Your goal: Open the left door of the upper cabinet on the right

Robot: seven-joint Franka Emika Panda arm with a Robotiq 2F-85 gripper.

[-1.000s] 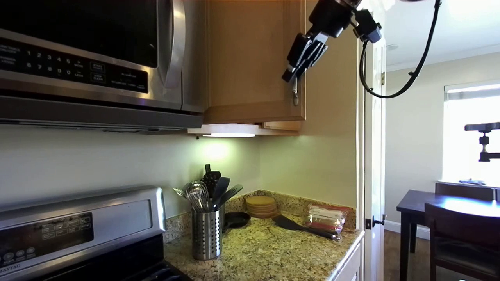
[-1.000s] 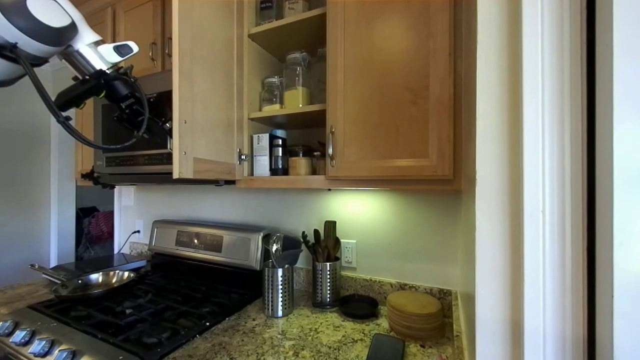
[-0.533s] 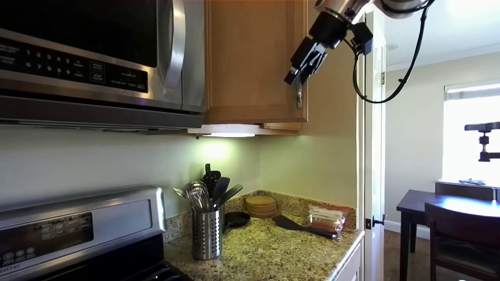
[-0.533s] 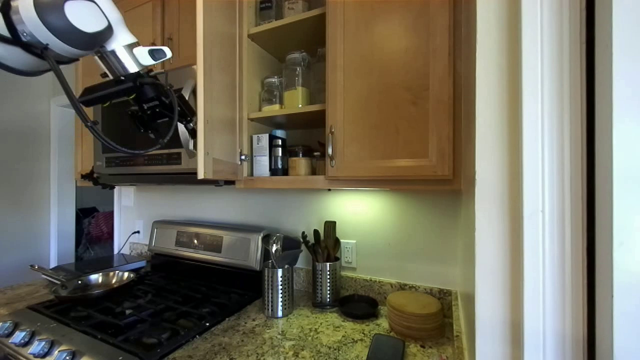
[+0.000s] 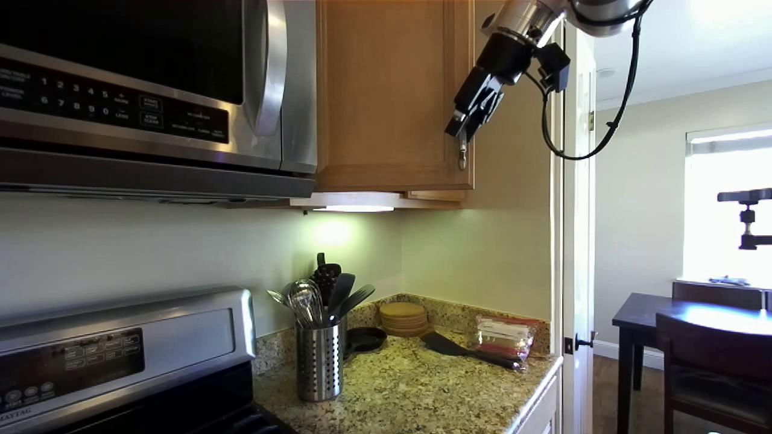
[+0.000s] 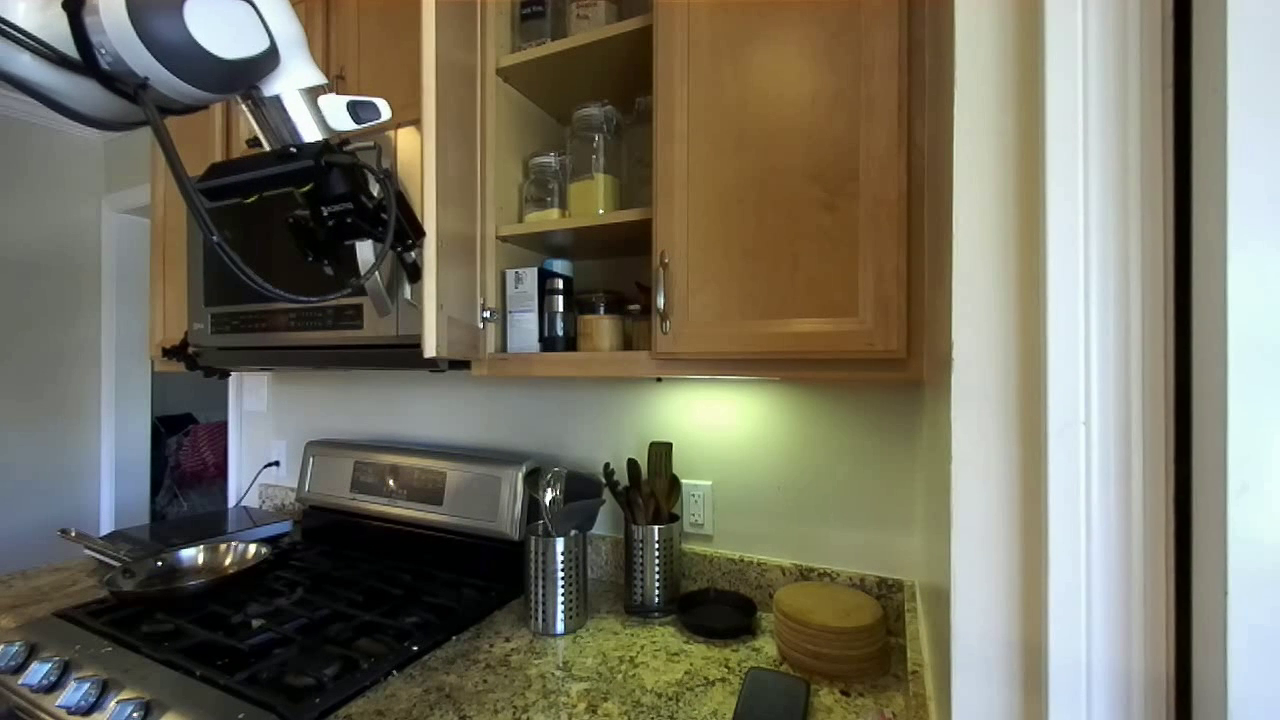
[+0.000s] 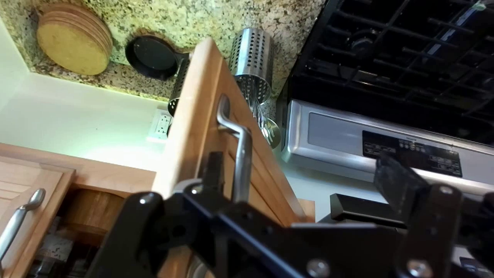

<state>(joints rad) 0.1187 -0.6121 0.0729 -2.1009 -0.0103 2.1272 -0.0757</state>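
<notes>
The left door (image 6: pixel 457 190) is standing open, jutting from the upper cabinet (image 6: pixel 570 366) toward the near side and hinging at the cabinet's left side, so that jars (image 6: pixel 593 160) inside are showing in an exterior view. The right door (image 6: pixel 790 180) is sitting closed. The step in hand, as I am judging it, is the swing of the left door, and most of it is looking done. The next move is probably calling for a small nudge to the left, or for easing the gripper (image 7: pixel 303 173) off without dragging the handle (image 7: pixel 244 154) along. In the wrist view the fingers (image 7: pixel 213 172) are standing wide apart, clamping nothing; the handle is lying in the space between them, just beside one of them (whether these two are touching, I cannot tell). In an exterior view the arm (image 6: pixel 250 70) is leaning in from the upper left and bending at the wrist, so the gripper is pointing down and right at the door's front. In both exterior views it is slanting downward.
</notes>
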